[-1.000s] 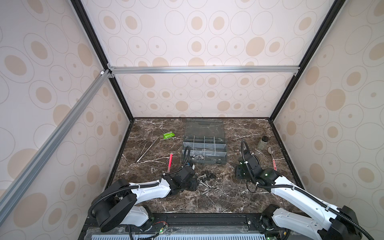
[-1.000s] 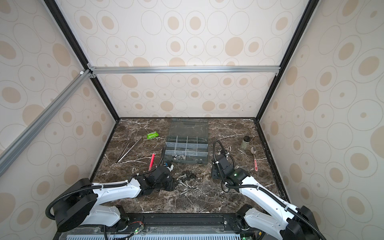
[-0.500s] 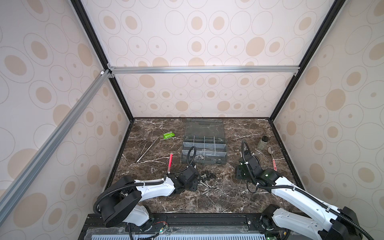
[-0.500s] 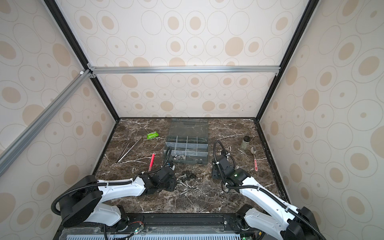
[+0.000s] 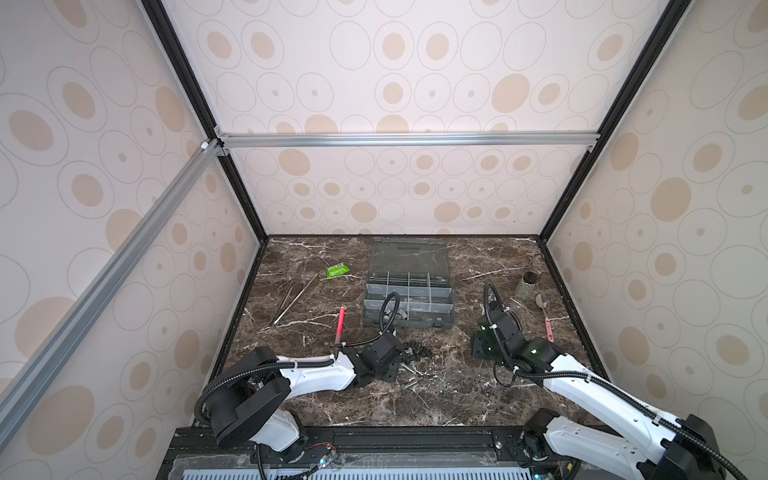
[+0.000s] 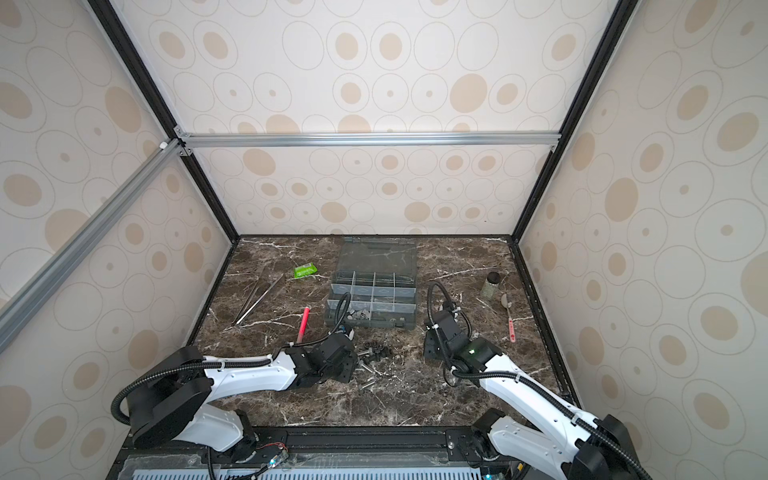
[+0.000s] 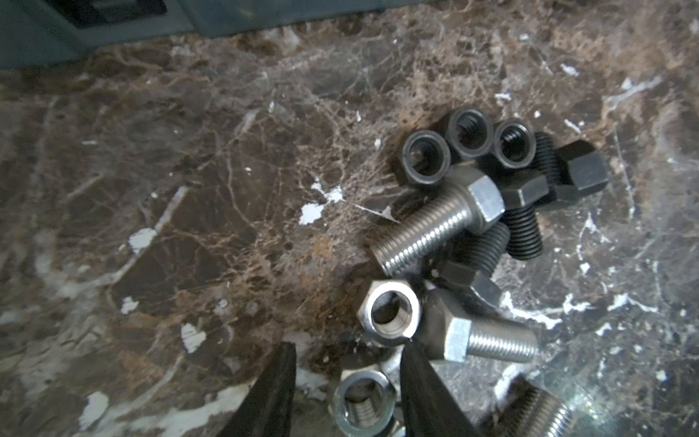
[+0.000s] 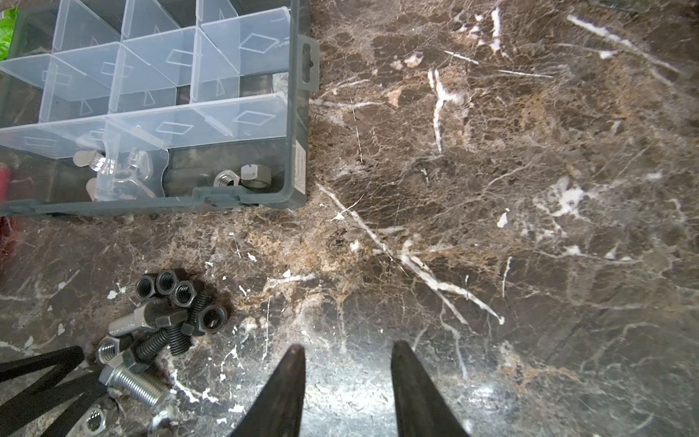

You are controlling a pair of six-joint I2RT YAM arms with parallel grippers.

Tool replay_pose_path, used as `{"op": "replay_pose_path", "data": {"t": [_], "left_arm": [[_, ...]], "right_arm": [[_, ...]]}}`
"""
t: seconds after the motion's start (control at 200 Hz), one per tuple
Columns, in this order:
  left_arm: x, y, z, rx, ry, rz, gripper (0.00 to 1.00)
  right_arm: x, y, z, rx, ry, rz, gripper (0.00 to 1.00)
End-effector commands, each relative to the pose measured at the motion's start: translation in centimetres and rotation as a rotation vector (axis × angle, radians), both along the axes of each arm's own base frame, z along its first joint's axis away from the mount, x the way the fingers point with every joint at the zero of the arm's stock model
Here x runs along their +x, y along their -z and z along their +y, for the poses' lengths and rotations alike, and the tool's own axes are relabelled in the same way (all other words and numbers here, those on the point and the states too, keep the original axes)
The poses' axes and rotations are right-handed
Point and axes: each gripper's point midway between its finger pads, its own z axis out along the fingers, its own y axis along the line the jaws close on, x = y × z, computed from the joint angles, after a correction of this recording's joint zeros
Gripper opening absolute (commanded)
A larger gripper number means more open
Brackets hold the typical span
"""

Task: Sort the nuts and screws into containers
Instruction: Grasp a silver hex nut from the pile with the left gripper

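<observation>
A pile of black and silver screws and nuts point(image 5: 415, 352) point(image 6: 376, 350) lies on the marble in front of the grey organiser box point(image 5: 407, 323) point(image 6: 371, 323). My left gripper point(image 7: 348, 343) point(image 5: 400, 368) is open and low over the pile's near edge, its fingers either side of a silver nut point(image 7: 363, 401). Another silver nut point(image 7: 389, 314), a silver screw point(image 7: 435, 227) and black nuts point(image 7: 469, 132) lie just beyond. My right gripper point(image 8: 346, 350) point(image 5: 478, 351) is open over bare marble, right of the pile point(image 8: 170, 314). Silver nuts point(image 8: 242, 176) sit in the containers point(image 8: 295, 113).
A red pen point(image 5: 340, 324), metal tweezers point(image 5: 293, 299) and a green packet point(image 5: 337, 271) lie left of the box. A black-capped jar point(image 5: 527, 284) and a spoon point(image 5: 544, 316) are at the right. Patterned walls close in three sides.
My left gripper has edged toward the pile and its jaws have narrowed around the silver nut. The right arm has not moved.
</observation>
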Motion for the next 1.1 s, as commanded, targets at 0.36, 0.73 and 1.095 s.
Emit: {"op": "replay_pose_path", "data": {"t": [0.36,0.73,1.095], "left_arm": [[-1.1,0.9,2.0,0.156,0.044,0.006,0.41],[-0.9,0.9,1.3,0.142,0.056,0.005,0.27],[0.1,-1.3,0.4,0.102,0.063,-0.055,0.20]], "right_arm": [[-0.4,0.7,-0.6,-0.014,0.024,0.021,0.41],[-0.3,0.7,-0.4,-0.013,0.019,0.025,0.41],[-0.5,0.7,-0.7,-0.016,0.025,0.022,0.41]]}}
